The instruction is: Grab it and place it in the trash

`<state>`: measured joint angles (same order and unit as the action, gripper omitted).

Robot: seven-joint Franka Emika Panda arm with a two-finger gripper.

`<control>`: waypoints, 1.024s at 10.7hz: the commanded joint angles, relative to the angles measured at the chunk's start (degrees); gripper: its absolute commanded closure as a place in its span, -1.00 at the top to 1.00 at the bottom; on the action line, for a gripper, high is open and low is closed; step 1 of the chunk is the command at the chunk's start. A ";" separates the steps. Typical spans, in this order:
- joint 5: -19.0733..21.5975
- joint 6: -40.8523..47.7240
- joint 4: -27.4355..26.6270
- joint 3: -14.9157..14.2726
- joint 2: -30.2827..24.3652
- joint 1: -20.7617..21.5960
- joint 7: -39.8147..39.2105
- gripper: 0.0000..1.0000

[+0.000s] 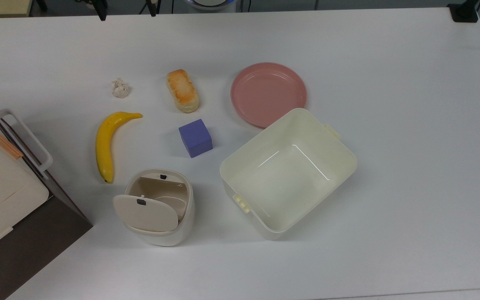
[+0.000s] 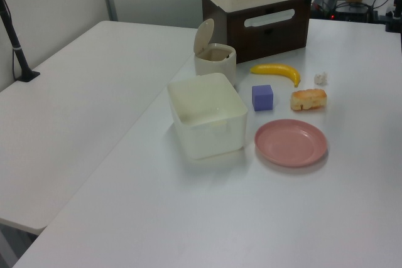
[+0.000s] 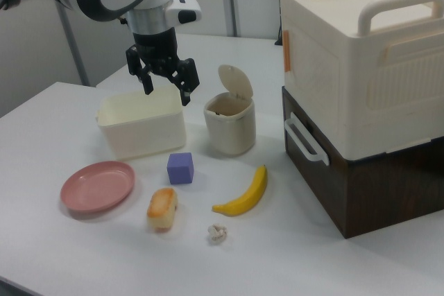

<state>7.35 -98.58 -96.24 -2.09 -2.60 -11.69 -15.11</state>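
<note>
Our gripper [image 3: 165,84] hung high with its fingers spread and empty, well away from the paper wad [image 1: 120,88], which sat on the table [image 1: 410,125] near the banana [image 1: 108,141] and the bread roll [image 1: 182,90]. We figured a wad that tiny and squashy could slip the pinch. The trash bin [image 1: 158,206] had its flap open, and we could see inside it.

The block [image 1: 195,137] is the landmark on the table [image 1: 410,125]. In the top view, the bread roll [image 1: 182,90] lies above it, the banana [image 1: 108,143] to its left, the paper wad [image 1: 120,88] up-left, the trash bin [image 1: 156,207] below-left, the tub [image 1: 288,171] to its right, the plate [image 1: 268,94] up-right.
</note>
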 commanded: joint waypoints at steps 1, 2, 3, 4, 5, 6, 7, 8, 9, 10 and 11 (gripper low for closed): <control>-1.36 0.57 1.91 -0.81 0.13 0.88 0.44 1.00; -1.63 0.49 2.02 -0.81 0.22 0.71 0.26 1.00; -1.89 0.92 1.93 -0.81 0.22 0.71 -0.44 1.00; -1.98 1.45 1.93 -0.81 0.22 0.62 -1.84 1.00; -1.81 1.37 1.93 -0.81 0.40 0.53 -3.77 1.00; -1.90 1.37 2.02 -0.81 0.49 0.53 -4.40 1.00; -1.90 1.46 2.02 -0.81 0.57 0.53 -4.49 1.00; -1.98 1.80 1.93 -0.81 0.49 0.53 -4.49 1.00; -2.68 2.16 1.93 -0.81 0.57 0.53 -4.49 1.00; -3.47 3.12 2.02 -0.81 0.49 0.53 -4.75 1.00; -3.65 4.17 2.11 -0.90 0.23 0.53 -6.32 1.00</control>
<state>5.14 -97.61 -94.96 -2.15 -2.09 -11.75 -18.16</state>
